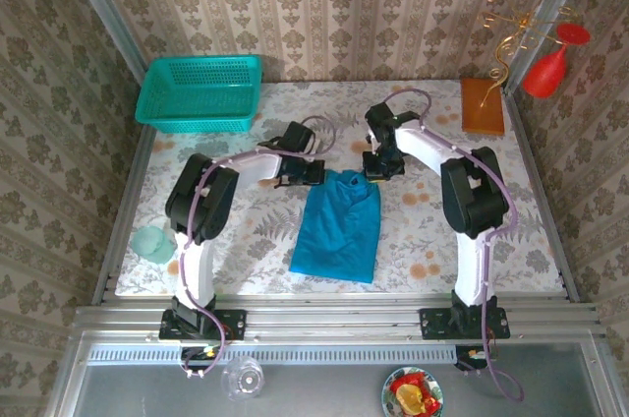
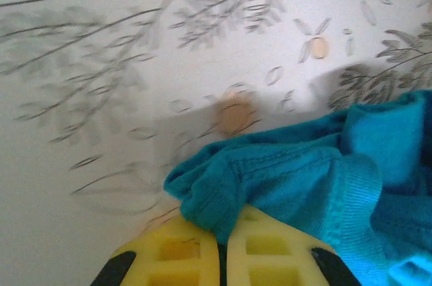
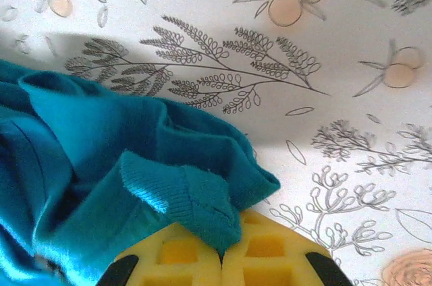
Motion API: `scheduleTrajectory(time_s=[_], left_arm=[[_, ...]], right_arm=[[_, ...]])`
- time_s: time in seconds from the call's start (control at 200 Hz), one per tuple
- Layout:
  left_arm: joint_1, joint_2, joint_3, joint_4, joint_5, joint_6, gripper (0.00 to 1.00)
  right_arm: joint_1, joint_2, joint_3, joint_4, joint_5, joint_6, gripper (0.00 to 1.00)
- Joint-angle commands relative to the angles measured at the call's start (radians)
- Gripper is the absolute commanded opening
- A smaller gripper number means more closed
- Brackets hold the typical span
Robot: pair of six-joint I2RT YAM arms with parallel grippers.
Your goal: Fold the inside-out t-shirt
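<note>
Both arms bent inward, wrists low over bench (image 1: 246,230). Left pincer (image 2: 223,235) clenched on inside-out t-shirt (image 1: 339,225) edge; right pincer (image 3: 223,249) grasps what looks like its ribbed hem. Cloth bunches between pincers, trailing toward bases.

Floral-print worktop (image 1: 246,240), wallpapered walls around. Turquoise mesh basket (image 1: 193,123) at far left corner. Orange-brown flat slab (image 1: 482,105) at far right. Red goblet (image 1: 546,71) tilted beside gold curly wire (image 1: 511,29), upper right. Pale green cup (image 1: 154,242) at the worktop's left edge. Clear glass (image 1: 244,378) and plate (image 1: 387,385) of food on the lower front ledge.
</note>
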Motion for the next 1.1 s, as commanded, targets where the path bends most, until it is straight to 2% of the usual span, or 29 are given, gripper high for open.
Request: scheduleTrajectory(time_s=[0.0, 0.105, 0.175, 0.255, 0.275, 0.455, 0.59, 0.685, 0.845, 0.905, 1.035, 1.095], left_arm=[[0.058, -0.105, -0.041, 0.028, 0.036, 0.009, 0.0], [0.079, -0.165, -0.021, 0.07, 0.062, 0.037, 0.0], [0.099, -0.186, 0.008, 0.116, 0.118, 0.039, 0.0], [0.107, -0.203, 0.05, 0.17, 0.167, 0.034, 0.0], [0.136, -0.206, 0.067, 0.176, 0.175, 0.038, 0.0], [0.172, -0.224, 0.238, 0.184, 0.224, 0.089, 0.0], [0.188, -0.259, 0.258, 0.224, 0.27, 0.107, 0.0], [0.195, -0.313, 0.173, 0.267, 0.295, 0.119, 0.0], [0.187, -0.447, -0.105, 0.365, 0.375, 0.101, 0.0], [0.173, -0.516, -0.262, 0.396, 0.363, 0.09, 0.0], [0.134, -0.694, -0.531, 0.44, 0.34, 0.034, 0.0], [0.12, -0.779, -0.612, 0.413, 0.28, 0.025, 0.0]], right_arm=[[-0.024, -0.152, -0.055, 0.168, 0.043, 0.048, 0.0], [-0.041, -0.211, -0.041, 0.243, 0.023, 0.046, 0.0], [-0.05, -0.229, 0.003, 0.274, 0.021, 0.032, 0.0], [-0.062, -0.231, 0.087, 0.285, 0.026, 0.017, 0.0], [-0.067, -0.229, 0.111, 0.283, 0.028, 0.014, 0.0], [-0.101, -0.22, 0.313, 0.28, 0.016, -0.026, 0.0], [-0.112, -0.257, 0.322, 0.354, -0.05, -0.077, 0.0], [-0.111, -0.301, 0.252, 0.383, -0.107, -0.095, 0.0], [-0.088, -0.428, -0.019, 0.443, -0.219, -0.069, 0.0], [-0.059, -0.481, -0.13, 0.445, -0.261, -0.07, 0.0], [0.029, -0.597, -0.355, 0.438, -0.254, -0.053, 0.0], [0.077, -0.663, -0.438, 0.443, -0.24, -0.027, 0.0]])
